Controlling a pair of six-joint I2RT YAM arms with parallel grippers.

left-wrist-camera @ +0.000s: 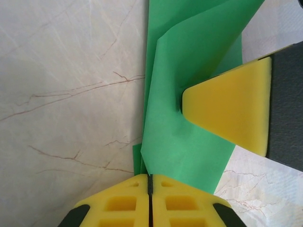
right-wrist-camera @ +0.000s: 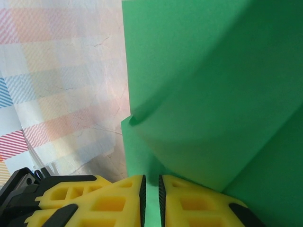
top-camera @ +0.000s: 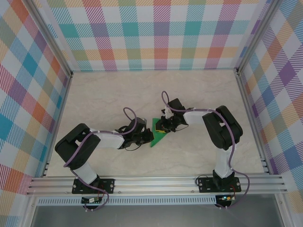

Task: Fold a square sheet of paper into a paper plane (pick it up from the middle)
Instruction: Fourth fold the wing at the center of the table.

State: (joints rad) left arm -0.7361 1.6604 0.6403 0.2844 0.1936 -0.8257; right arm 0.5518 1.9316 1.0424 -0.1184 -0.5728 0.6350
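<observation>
at the left gripper [left-wrist-camera: 150, 182], clamping tight, pads meeting, on the square sheet of paper [left-wrist-camera: 189, 75] bulging just ahead of the jaws; at the right gripper [right-wrist-camera: 151, 184], slightly open and opening, not gripping it.

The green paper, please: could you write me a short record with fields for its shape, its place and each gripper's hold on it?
green paper: folded, with overlapping layers, partly curled up
place: middle of the marble table, between the two grippers
left gripper: fingers shut on the paper's edge
right gripper: fingers slightly open and opening, not gripping the paper
plane: not yet a finished dart
</observation>
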